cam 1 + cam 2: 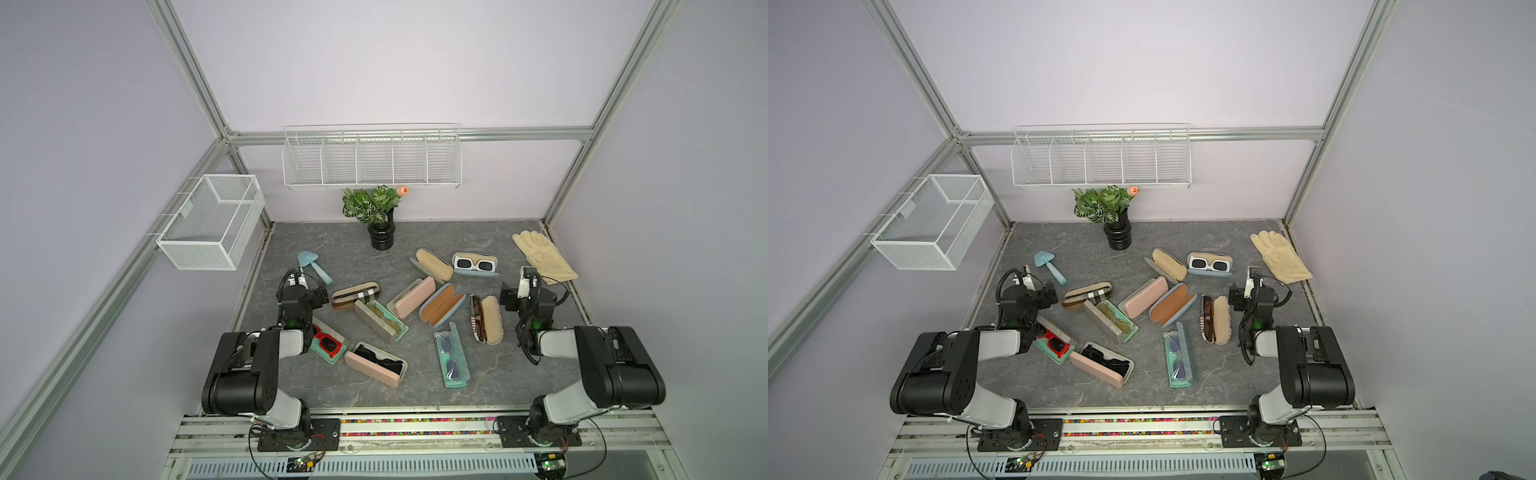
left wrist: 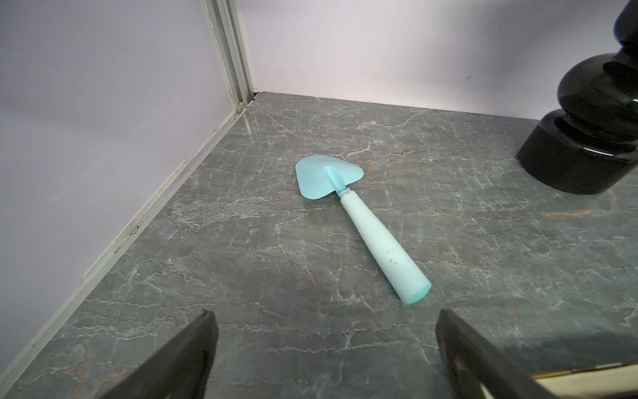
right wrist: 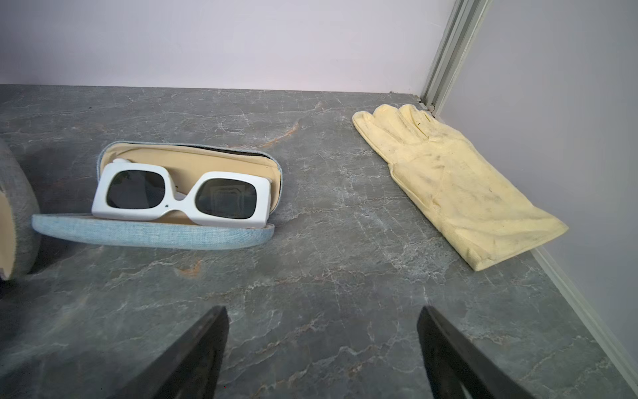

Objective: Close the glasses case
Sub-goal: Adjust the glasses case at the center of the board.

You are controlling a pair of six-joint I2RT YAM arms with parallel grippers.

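Your right gripper (image 3: 321,309), wide and empty, is the nearer one: the open glasses case (image 3: 152,236) lies ahead-left, crosswise to its reach.

Back right: light-blue fabric case (image 3: 152,236), open, beige lining, lid tipped up behind the base. white sunglasses (image 3: 179,209) sit in the base (dark lenses, facing forward). Near the front: pink case (image 1: 365,368), also open, lying flat with black glasses (image 1: 382,360) inside.
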